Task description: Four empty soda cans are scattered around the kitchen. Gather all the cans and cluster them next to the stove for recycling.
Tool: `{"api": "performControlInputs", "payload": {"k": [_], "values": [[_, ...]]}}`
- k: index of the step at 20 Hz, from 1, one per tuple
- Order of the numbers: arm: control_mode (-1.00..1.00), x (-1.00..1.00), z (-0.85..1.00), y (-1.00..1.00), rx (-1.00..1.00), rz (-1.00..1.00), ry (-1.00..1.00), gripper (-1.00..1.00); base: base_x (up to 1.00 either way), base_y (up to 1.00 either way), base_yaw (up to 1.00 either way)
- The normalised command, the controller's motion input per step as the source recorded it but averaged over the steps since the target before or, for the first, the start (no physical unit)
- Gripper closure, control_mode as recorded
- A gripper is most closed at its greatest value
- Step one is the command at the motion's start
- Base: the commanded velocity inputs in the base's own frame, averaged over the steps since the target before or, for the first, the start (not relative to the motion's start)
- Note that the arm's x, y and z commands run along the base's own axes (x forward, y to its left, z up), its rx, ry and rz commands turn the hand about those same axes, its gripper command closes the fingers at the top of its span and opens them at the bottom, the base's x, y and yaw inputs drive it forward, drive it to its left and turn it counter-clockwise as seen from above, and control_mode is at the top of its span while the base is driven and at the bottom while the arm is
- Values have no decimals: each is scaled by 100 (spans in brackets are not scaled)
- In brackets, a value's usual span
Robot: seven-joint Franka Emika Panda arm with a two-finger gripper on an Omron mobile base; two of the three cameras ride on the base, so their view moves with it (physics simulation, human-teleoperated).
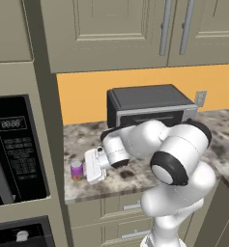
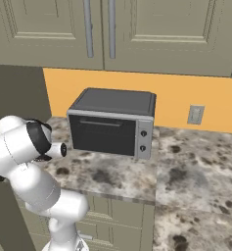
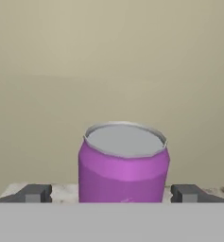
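Observation:
A purple-pink soda can (image 1: 77, 170) with a silver top stands upright on the granite counter (image 1: 130, 176) near its left end, close to the tall cabinet side. My gripper (image 1: 87, 166) is level with it, just to its right, pointing left at it. In the hand view the can (image 3: 124, 163) stands straight ahead between my two open fingertips (image 3: 35, 194), which sit wide on either side without touching it. The stove is out of view.
A dark toaster oven (image 1: 150, 110) sits at the back of the counter, behind my arm. A black wall oven (image 1: 14, 149) is set in the tall cabinet to the left. Upper cabinets (image 1: 135, 29) hang overhead. The counter runs on to the right (image 2: 196, 171).

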Motion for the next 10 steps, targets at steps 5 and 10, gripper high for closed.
{"api": "performControlInputs", "payload": {"k": [5,10], "values": [[-100,0,-10,23,0,0,4,-100,0,0,0],[-100,1,-8,19,0,0,2,100,0,0,0]]}}
